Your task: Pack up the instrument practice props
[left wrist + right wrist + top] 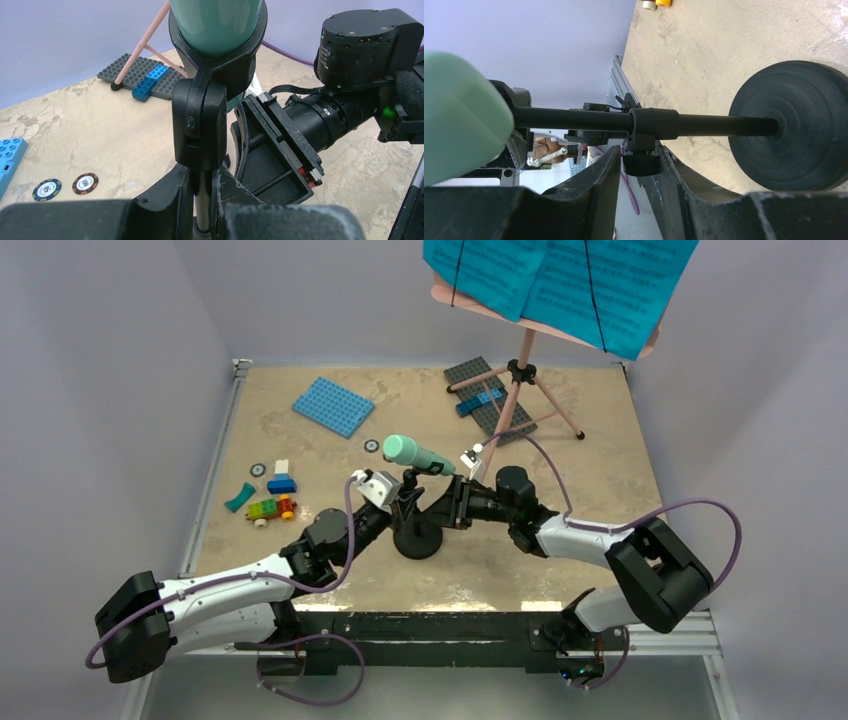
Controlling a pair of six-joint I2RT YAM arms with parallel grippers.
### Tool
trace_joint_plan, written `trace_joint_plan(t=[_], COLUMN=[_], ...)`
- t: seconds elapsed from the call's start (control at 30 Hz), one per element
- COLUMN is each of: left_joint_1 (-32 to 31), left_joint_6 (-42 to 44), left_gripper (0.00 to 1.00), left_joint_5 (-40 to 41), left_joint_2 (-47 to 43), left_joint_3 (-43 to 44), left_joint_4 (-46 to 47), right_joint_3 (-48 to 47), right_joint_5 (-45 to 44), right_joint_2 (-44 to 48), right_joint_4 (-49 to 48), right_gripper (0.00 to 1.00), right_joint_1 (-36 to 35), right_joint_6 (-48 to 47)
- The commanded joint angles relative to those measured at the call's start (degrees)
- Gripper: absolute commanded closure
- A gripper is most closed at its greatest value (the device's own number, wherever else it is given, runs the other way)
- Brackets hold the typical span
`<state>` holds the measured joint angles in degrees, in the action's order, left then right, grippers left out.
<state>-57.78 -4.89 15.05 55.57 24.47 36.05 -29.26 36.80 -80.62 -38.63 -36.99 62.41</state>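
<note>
Left claw (202, 200) is clamped on the thin pole of the black microphone stand (418, 538), which stands upright near the middle of the tabletop (600, 500) with the mint-green microphone (415, 454) in its clip. Right claw (639, 156) straddles the knob on the pole's collar at a narrow gap; whether it pinches the knob I cannot tell. Behind stands the pink music stand (518, 400) with cyan pages (560, 280).

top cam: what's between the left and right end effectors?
The black mic stand: its pole stands between the left end effector and the right end effector, green microphone clipped on top. No bare stretch. Top view shows it best.
</note>
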Motion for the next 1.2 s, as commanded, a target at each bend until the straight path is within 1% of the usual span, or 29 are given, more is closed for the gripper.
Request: trace_joint_plan(t=[0.0, 0.07, 0.17, 0.23, 0.3, 0.47, 0.53, 0.57, 0.7, 0.83, 1.03, 1.1, 1.17], left_joint_1=[-0.6, -0.8, -1.1, -1.3, -1.5, -2.2, -2.5, -2.7, -3.0, -3.1, -3.3, -3.4, -3.5], left_joint_6=[-2.3, -2.3, -2.3, -2.2, -2.2, -2.4, -2.7, -2.9, -3.9, -4.6, -5.4, -5.5, -5.7], left_gripper=[1.00, 1.00, 1.00, 1.00, 1.00, 1.00, 1.00, 1.00, 1.00, 1.00, 1.00, 1.00, 1.00], left_joint_5=[0.8, 1.3, 1.9, 2.3, 2.7, 4.3, 5.5, 6.1, 8.9, 9.9, 10.1, 10.2, 10.4], left_joint_2=[0.6, 0.6, 0.5, 0.4, 0.2, 0.2, 0.2, 0.4, 0.5, 0.5, 0.6, 0.6, 0.6], left_joint_3=[2.6, 2.8, 2.7, 2.7, 2.7, 3.0, 3.2, 3.4, 3.8, 3.7, 3.3, 3.1, 2.9], left_joint_4=[-2.6, -2.8, -3.0, -3.3, -3.8, -5.7, -6.8, -7.5, -9.7, -10.5, -10.9, -10.7, -10.6], right_joint_3=[-1.9, -1.8, -1.8, -1.8, -2.1, -2.6, -2.9, -2.9, -2.8, -4.5, -6.8, -8.2, -8.8], right_joint_5=[0.4, 0.4, 0.2, 0.2, 0.3, -0.8, -1.7, -2.8, -9.1, -16.7, -34.5, -36.6, -35.5], right_joint_2=[-0.6, -0.8, -1.0, -1.1, -1.3, -0.9, 0.0, 0.7, 4.7, 8.4, 11.4, 11.8, 12.6], right_joint_4=[-5.3, -5.7, -5.8, -5.7, -5.3, -1.7, 0.7, 2.5, 9.0, 17.6, 26.6, 29.4, 30.4], right_gripper=[0.63, 0.64, 0.74, 0.83, 1.00, 1.00, 1.00, 1.00, 1.00, 1.00, 1.00, 1.00, 1.00], right_joint_1=[-1.4, -1.5, -1.8, -1.9, -1.9, -2.2, -2.6, -3.0, -4.5, -7.0, -12.7, -13.8, -13.9], right_joint_6=[1.6, 1.7, 1.7, 1.4, 1.0, -1.8, -4.2, -6.8, -14.6, -23.6, -35.0, -36.7, -35.8])
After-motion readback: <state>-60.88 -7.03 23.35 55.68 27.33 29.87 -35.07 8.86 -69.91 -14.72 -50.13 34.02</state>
